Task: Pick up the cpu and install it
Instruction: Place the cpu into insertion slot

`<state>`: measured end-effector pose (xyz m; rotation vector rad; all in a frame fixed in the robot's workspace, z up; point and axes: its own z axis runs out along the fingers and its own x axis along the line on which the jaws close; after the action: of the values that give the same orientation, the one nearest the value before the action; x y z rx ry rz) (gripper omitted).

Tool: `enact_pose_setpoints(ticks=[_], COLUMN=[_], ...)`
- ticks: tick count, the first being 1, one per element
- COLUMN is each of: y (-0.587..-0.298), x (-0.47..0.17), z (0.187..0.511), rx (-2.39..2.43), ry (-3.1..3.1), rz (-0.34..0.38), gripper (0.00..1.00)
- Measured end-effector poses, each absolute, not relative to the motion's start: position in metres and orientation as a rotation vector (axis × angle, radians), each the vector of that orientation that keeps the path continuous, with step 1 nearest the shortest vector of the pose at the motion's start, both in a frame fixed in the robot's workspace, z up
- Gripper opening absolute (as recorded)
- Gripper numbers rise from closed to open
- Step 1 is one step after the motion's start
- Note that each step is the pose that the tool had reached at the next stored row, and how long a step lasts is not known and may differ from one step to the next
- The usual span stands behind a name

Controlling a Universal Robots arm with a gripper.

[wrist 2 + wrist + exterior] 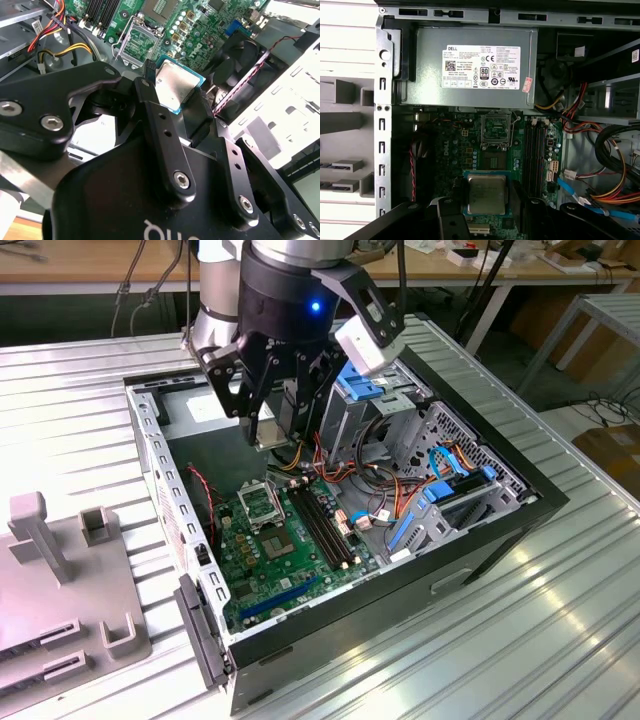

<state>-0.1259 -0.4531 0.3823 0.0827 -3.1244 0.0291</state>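
I see my gripper (272,433) hanging over the open computer case (163,475), which holds the green motherboard (300,565) below. The jaws stand narrowed and clenched on two edges of the cpu (486,194), which is in the air, clear of the socket (496,131) underneath.

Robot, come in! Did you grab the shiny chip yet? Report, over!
Copy: gripper shut on the cpu, held above the motherboard. The socket sits bare, cpu not in it. Nearby cables lie off to the side, none across the socket.
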Motion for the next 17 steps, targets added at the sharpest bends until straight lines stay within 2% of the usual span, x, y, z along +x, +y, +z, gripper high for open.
enact_pose_setpoints(ticks=[17], y=[-0.4531], x=[-0.1249], z=[0.3779], rx=[0.083], ry=[-3.124], rz=[0.029], gripper=[0.47])
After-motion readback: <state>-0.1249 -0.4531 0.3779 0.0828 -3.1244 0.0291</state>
